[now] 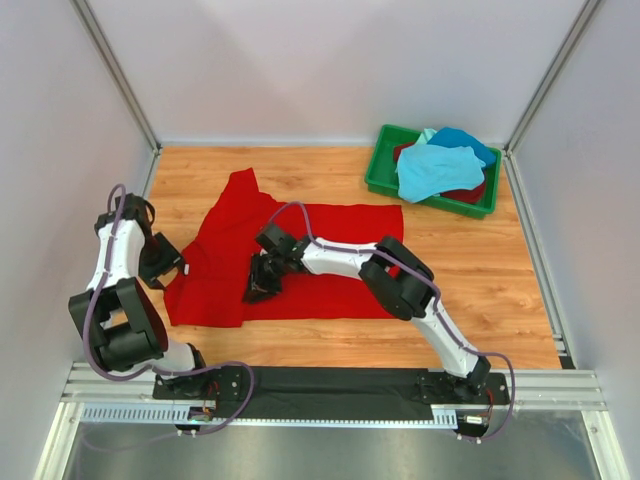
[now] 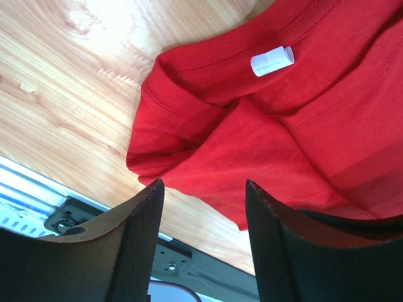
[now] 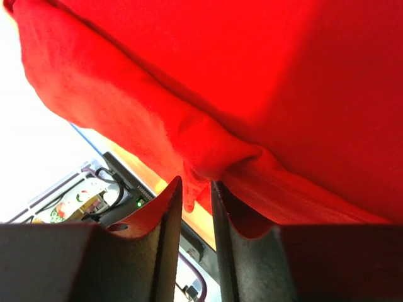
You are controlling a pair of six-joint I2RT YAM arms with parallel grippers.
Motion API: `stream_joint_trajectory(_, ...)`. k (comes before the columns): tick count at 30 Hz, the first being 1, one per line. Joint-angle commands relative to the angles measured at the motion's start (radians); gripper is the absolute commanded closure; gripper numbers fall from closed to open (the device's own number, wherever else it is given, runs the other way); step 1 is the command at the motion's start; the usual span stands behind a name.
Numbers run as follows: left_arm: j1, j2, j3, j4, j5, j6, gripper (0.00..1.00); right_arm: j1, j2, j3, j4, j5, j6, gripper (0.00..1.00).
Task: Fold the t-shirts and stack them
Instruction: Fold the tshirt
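While one red shirt (image 1: 215, 280) lies spread on the wooden table (image 1: 480, 270), left of the middle, I count three more shirts piled in the one green bin (image 1: 380, 170) at the far right corner. They are a light turquoise shirt (image 1: 435, 168) on top, a blue shirt (image 1: 465, 140) behind it and a dark red shirt (image 1: 470, 192) underneath. I have two grippers. My right gripper (image 3: 196, 185) sits on the red shirt, its fingers close together with a bunched fold of red cloth pinched between them. My left gripper (image 2: 203, 185) hangs by the shirt's left edge, fingers wide apart, holding nothing. One small white label (image 2: 272, 61) shows at the collar.
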Motion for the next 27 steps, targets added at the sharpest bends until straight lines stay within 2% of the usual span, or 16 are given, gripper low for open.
stream_joint_trajectory(1,0.013,-0.035,0.014,-0.007,0.002,0.009,0.41,0.010,0.001,0.006,-0.002,0.055,0.023,0.74)
stream_joint_trajectory(3,0.013,-0.030,0.013,-0.012,0.004,0.009,0.44,0.012,0.007,0.016,-0.005,0.054,0.027,0.78)
stream_joint_trajectory(5,0.014,-0.030,0.010,-0.013,0.002,0.009,0.51,0.010,0.004,0.018,-0.002,0.052,0.030,0.81)
stream_joint_trajectory(7,0.016,-0.024,0.010,-0.015,-0.001,0.011,0.58,0.005,-0.005,0.024,0.004,0.048,0.029,0.87)
stream_joint_trajectory(8,0.016,-0.021,0.013,-0.016,0.001,0.012,0.60,0.002,-0.008,0.024,0.005,0.044,0.029,0.93)
stream_joint_trajectory(11,0.014,0.005,0.024,-0.027,0.007,0.018,0.65,-0.016,-0.022,0.032,0.028,0.034,0.033,1.00)
stream_joint_trajectory(14,0.014,0.008,0.024,-0.026,0.010,0.020,0.60,-0.031,-0.010,0.053,0.036,0.017,0.029,1.00)
stream_joint_trajectory(16,0.014,0.010,0.027,-0.027,0.002,0.021,0.52,-0.041,0.007,0.064,0.060,-0.017,0.042,1.00)
stream_joint_trajectory(18,0.014,0.031,0.034,-0.032,-0.001,0.026,0.51,-0.044,0.024,0.069,0.094,-0.035,0.055,1.00)
stream_joint_trajectory(21,0.016,0.076,0.050,-0.036,0.027,0.047,0.57,-0.045,0.035,0.072,0.119,-0.058,0.056,1.00)
stream_joint_trajectory(23,0.016,0.106,0.050,-0.033,0.061,0.061,0.64,-0.045,0.038,0.075,0.122,-0.064,0.058,1.00)
stream_joint_trajectory(27,0.016,0.116,0.004,0.000,0.116,0.069,0.66,-0.045,0.044,0.079,0.137,-0.078,0.061,0.99)
